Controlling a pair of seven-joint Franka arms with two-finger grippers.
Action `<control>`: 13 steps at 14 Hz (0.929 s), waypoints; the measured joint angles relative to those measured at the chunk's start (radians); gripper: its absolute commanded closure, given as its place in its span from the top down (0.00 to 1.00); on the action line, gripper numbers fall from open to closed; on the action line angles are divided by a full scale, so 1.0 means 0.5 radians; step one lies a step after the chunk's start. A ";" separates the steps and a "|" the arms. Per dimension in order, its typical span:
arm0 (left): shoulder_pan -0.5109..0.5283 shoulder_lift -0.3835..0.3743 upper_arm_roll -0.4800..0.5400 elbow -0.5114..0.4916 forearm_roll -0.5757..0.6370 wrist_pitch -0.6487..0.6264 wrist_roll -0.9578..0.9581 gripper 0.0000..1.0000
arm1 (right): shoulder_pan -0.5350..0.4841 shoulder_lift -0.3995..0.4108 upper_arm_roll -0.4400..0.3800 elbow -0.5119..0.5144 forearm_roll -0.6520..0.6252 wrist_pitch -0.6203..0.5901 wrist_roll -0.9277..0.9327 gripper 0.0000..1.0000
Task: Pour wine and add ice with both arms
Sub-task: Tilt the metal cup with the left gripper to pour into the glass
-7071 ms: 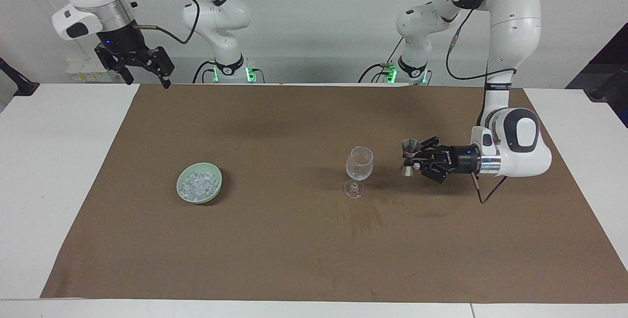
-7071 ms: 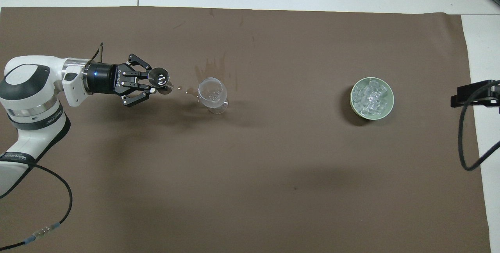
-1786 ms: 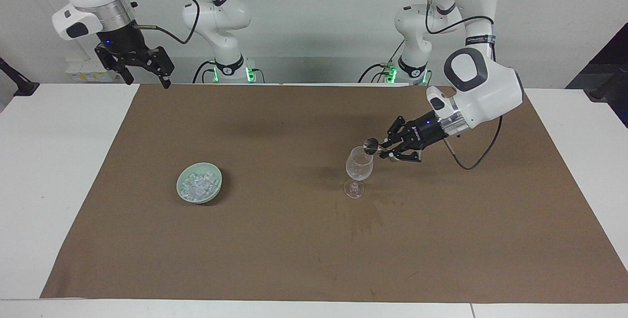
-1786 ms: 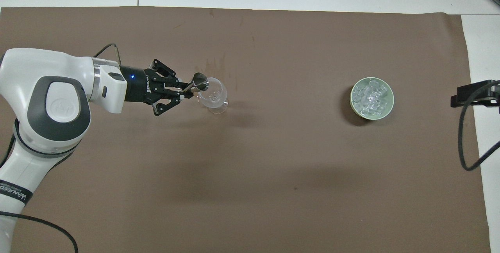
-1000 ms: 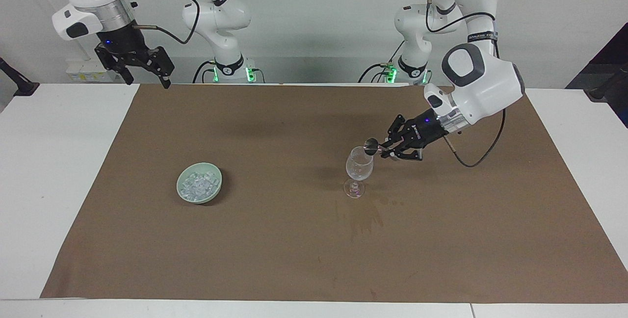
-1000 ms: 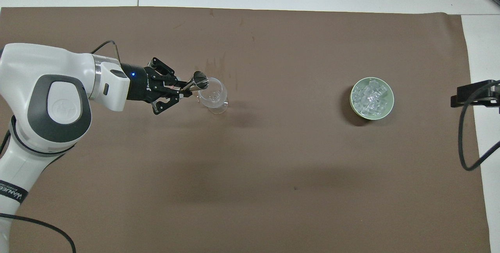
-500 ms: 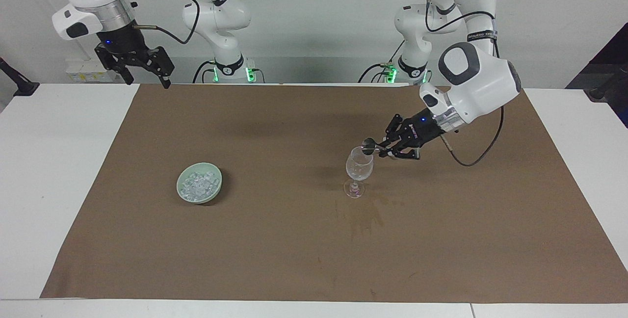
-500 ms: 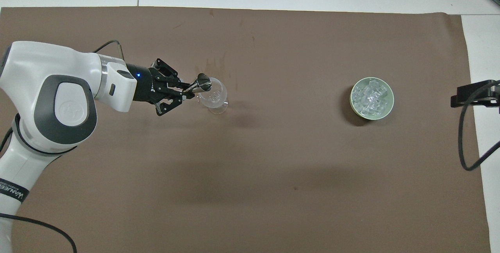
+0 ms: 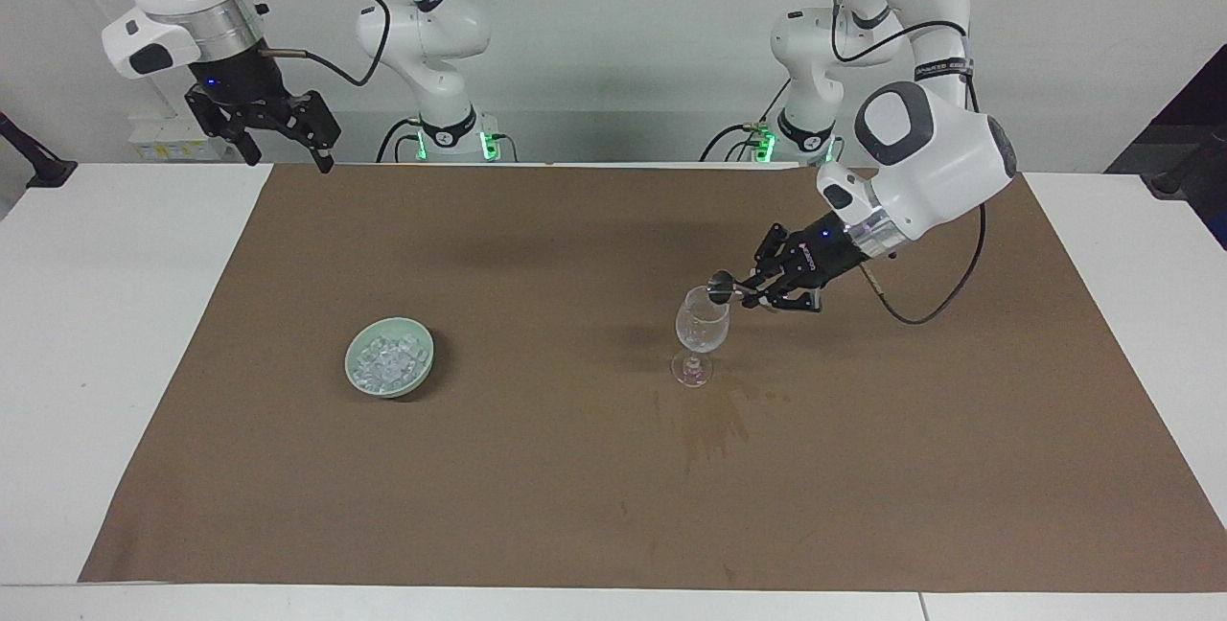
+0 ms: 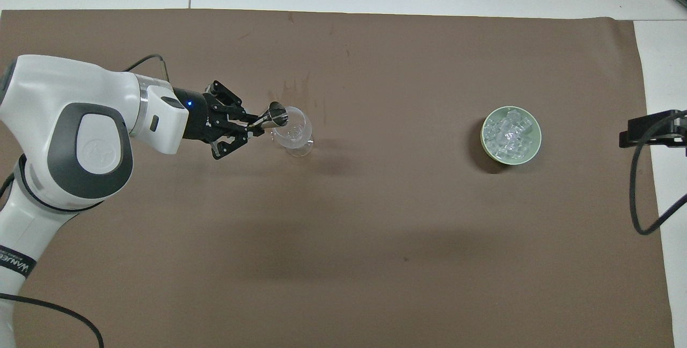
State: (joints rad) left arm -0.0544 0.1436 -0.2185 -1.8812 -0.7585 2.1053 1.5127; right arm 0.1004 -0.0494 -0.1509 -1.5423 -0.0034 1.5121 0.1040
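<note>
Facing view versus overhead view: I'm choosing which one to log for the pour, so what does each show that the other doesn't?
Only the facing view shows both arm bases, the whole open right tool raised over the table edge at the right arm's end, and how high the jigger sits above the glass rim.

Only the overhead view looks down into the wine glass.

Both show the left tool shut on the tilted jigger at the glass rim, the bowl, and the stained brown mat.
</note>
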 measured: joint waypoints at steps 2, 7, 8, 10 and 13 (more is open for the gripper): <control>-0.002 0.000 0.000 0.000 0.025 0.000 -0.016 0.00 | 0.000 0.000 0.000 0.000 0.000 0.000 0.000 1.00; -0.006 0.000 0.001 0.011 0.161 0.000 -0.136 0.00 | 0.000 0.000 0.000 0.000 0.000 0.000 0.000 1.00; -0.007 0.000 0.001 0.024 0.190 0.000 -0.179 0.00 | 0.000 0.000 0.000 0.000 0.000 0.000 0.000 1.00; -0.011 -0.001 0.001 0.043 0.215 0.000 -0.218 0.00 | 0.000 0.000 0.000 0.000 0.000 0.000 0.000 1.00; -0.023 -0.001 0.001 0.046 0.218 0.000 -0.239 0.00 | 0.000 0.000 0.000 0.000 0.000 0.000 0.000 1.00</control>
State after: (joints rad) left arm -0.0657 0.1433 -0.2182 -1.8580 -0.6494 2.1054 1.3932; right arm 0.1004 -0.0494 -0.1509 -1.5423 -0.0034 1.5121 0.1040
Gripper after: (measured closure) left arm 0.780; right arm 0.000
